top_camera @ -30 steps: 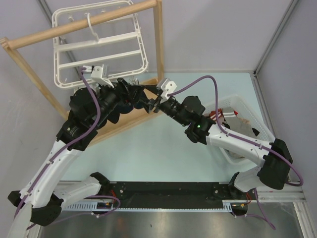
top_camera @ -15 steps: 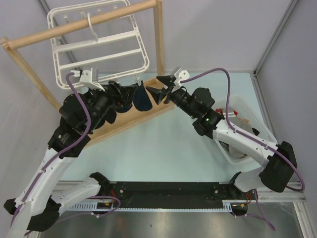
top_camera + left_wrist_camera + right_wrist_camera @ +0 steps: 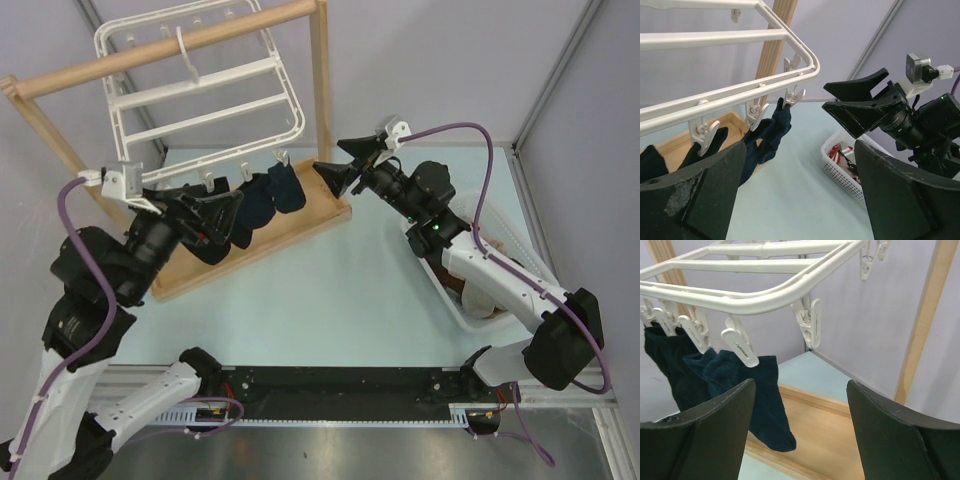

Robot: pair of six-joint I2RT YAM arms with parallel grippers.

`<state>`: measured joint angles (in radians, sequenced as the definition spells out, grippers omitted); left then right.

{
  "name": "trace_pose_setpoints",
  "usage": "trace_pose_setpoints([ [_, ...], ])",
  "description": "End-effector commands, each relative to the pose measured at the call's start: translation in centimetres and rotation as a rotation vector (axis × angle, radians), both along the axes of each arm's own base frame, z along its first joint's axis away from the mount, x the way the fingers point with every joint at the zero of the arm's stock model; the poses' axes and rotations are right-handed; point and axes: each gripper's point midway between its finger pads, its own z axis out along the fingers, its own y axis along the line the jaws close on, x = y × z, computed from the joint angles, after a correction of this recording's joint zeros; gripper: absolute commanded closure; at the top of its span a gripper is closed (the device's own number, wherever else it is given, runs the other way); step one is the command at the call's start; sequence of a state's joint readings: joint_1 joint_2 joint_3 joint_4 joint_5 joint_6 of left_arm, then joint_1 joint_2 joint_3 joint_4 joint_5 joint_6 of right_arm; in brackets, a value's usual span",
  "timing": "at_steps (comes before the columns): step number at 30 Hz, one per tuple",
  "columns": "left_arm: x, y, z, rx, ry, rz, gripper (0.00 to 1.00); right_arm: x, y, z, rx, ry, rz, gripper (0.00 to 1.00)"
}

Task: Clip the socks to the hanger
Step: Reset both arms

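Jaws: both pairs gape wide and hold nothing; the left gripper (image 3: 220, 210) and the right gripper (image 3: 337, 164) face each other from either side of the hung socks.
Basket (image 3: 492, 207): white plastic with slotted walls, on the table (image 3: 330, 285) beneath the right arm. Reddish-brown and white cloth is heaped inside.
Socks (image 3: 284, 188): soft dark fabric, black and navy, pegged along the hanger's near edge and dangling over the stand's base board. I can make out three from the right wrist view; they overlap, so I cannot tell if there are more.
Hanger (image 3: 205, 117): white plastic rectangle with rounded corners and two cross bars, hooked over the stand's top rail and tilted.
Clips (image 3: 808, 322): small white pegs; the corner one nearest the right gripper grips a navy sock.
Stand (image 3: 321, 95): pale wood with a round rail, straight posts and a flat base.
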<state>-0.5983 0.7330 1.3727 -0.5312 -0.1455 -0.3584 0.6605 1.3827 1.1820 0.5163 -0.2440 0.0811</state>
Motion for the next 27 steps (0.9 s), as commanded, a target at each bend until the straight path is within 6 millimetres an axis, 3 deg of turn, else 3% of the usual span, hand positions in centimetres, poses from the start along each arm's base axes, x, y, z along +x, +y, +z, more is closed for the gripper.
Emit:
trace_pose_setpoints([
  [1, -1.3, 1.8, 0.3, 0.033, -0.005, 0.040, 0.04, -0.7, 0.5, 0.9, 0.029, -0.020, 0.055, 0.20],
  [11, -3.3, 9.4, 2.5, -0.003, -0.004, 0.338, 0.00, -2.3, 0.0, -0.6, -0.015, 0.047, 0.037, 0.15],
  [13, -3.4, 11.0, 1.9, 0.007, 0.013, 0.419, 0.00, -3.1, -0.3, -0.5, -0.022, 0.046, 0.033, 0.14],
  [17, -2.7, 12.4, -0.4, 0.090, 0.046, 0.518, 0.00, -4.6, -0.9, -2.2, -0.060, 0.075, 0.016, 0.14],
  [19, -2.6, 12.6, -0.8, 0.114, 0.043, 0.526, 0.00, -5.7, -1.3, -2.1, -0.061, 0.072, 0.016, 0.14],
  [20, -2.7, 13.3, -1.2, 0.117, 0.043, 0.564, 0.00, -6.0, -1.4, -3.0, -0.078, 0.092, 0.016, 0.14],
  [23, -2.8, 15.3, -1.7, 0.131, 0.027, 0.675, 0.00, -7.2, -1.9, -3.0, -0.076, 0.093, 0.020, 0.14],
  [27, -2.2, 15.0, -2.3, 0.139, 0.015, 0.678, 0.01, -8.3, -2.4, -3.9, -0.085, 0.114, 0.029, 0.14],
])
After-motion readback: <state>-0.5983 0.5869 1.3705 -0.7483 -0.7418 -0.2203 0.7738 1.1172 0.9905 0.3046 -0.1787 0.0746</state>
